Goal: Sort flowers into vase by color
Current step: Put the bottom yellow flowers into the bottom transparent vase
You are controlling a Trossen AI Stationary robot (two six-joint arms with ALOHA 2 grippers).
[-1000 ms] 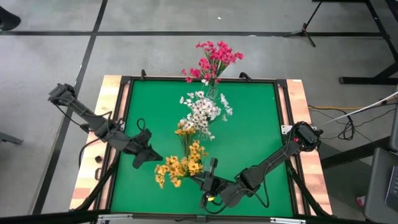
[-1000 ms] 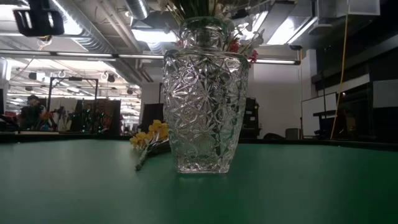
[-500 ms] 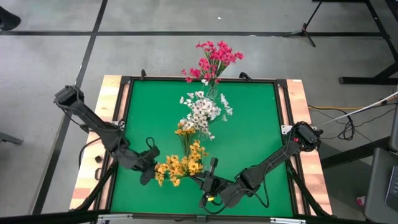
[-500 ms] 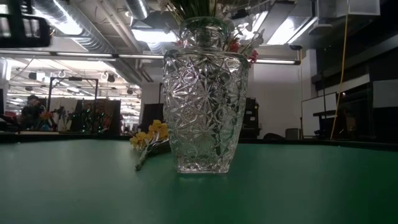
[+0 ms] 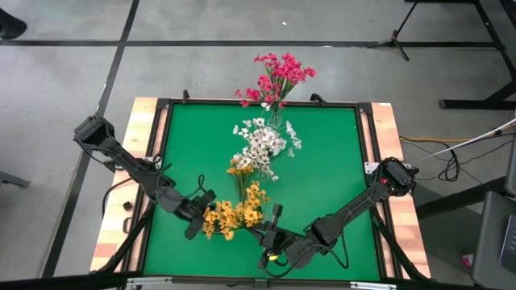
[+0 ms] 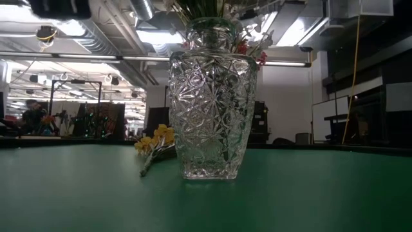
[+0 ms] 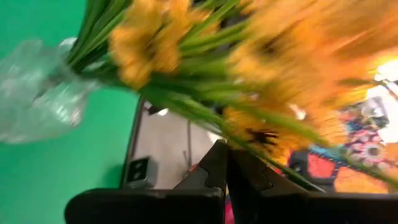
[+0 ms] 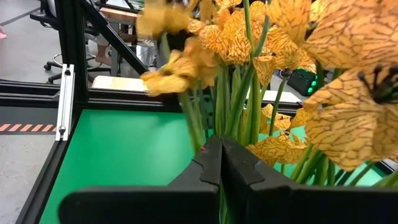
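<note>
A: Where's the left pincer (image 5: 199,216)?

B: Shut and empty, at the yellow flowers' (image 5: 230,214) left side near the table's (image 5: 322,169) front edge, stems running away from it. It's nearest.

A: And right?

B: The right pincer (image 5: 276,216), shut, just right of them. White flowers (image 5: 262,143) mid-table, pink flowers (image 5: 278,76) at the far edge. Green mat, concrete floor.

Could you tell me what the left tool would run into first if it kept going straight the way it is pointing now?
Most likely the yellow-orange flowers: the shut left tool points right at that bunch, whose blossoms fill its wrist view just beyond the fingertips. Whether it already touches them is unclear.
</note>
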